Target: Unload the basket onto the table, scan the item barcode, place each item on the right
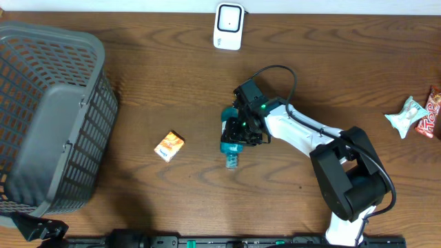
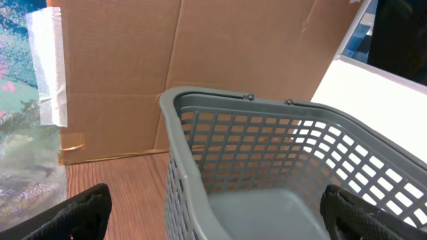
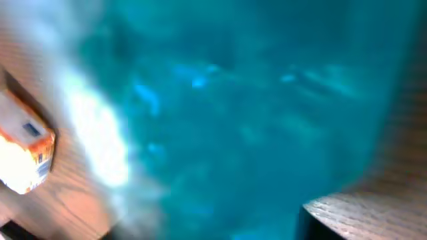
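We see a brown wooden table (image 1: 172, 76). A grey slatted plastic basket (image 1: 96, 138) stands on its left side. A small orange box (image 1: 169, 146) lies near the middle, well apart from the basket. At the right edge, a pale green packet (image 1: 405, 116) lies just beside a red wrapper (image 1: 432, 114). Brown cardboard (image 2: 200, 53) rises behind the basket.

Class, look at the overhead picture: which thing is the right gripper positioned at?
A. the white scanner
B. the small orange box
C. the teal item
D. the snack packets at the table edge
C: in the overhead view the right gripper sits on the teal item, teal fills the right wrist view, and the orange box lies apart from it.
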